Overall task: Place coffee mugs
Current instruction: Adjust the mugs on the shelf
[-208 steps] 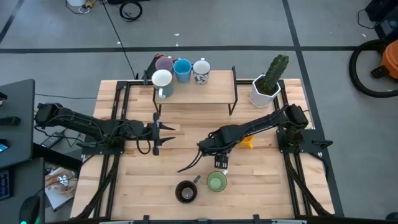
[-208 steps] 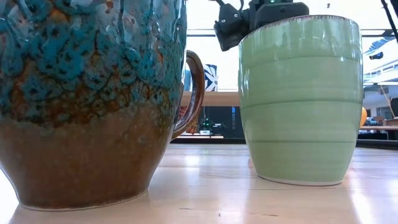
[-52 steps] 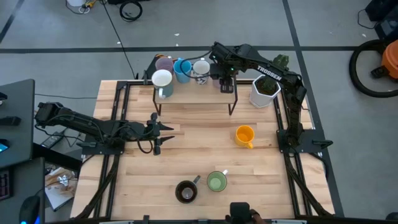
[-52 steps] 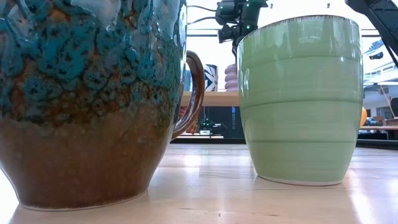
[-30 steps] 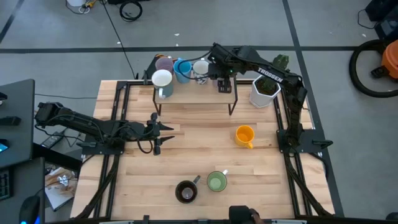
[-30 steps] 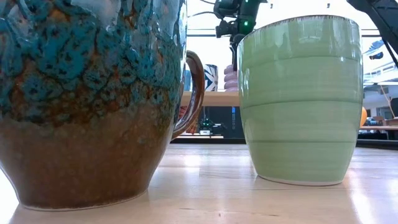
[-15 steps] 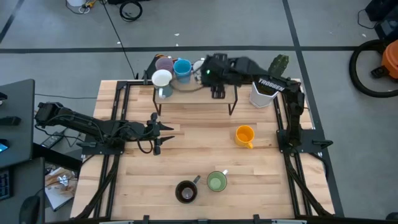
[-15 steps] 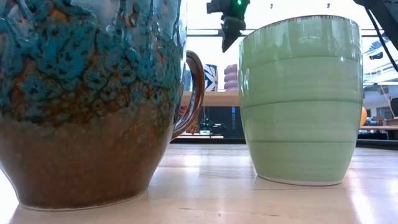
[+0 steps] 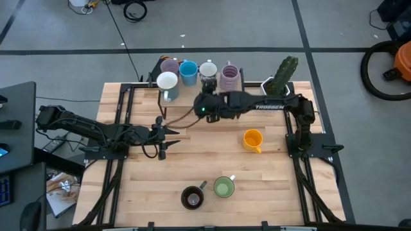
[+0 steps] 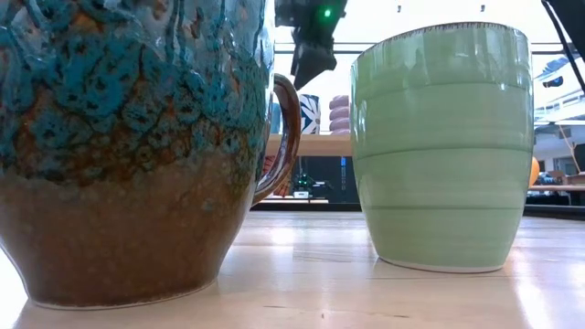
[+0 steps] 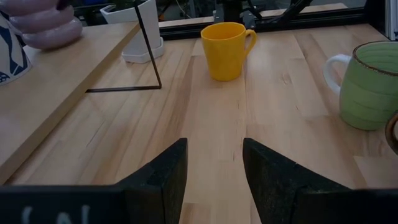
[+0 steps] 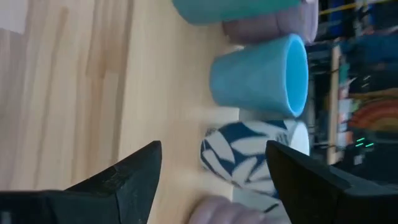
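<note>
Right gripper [image 12: 211,180] open, empty, beside wooden shelf [image 9: 186,96]; next I reckon: grab small orange ceramic mug [image 9: 252,139], w/ handle clear.

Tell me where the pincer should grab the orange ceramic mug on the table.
Grip the orange ceramic mug by its rim wall from straight above, one finger inside. It stands upright with its mouth open, clear of other mugs; avoid the handle, which points toward the table's near edge.
</note>
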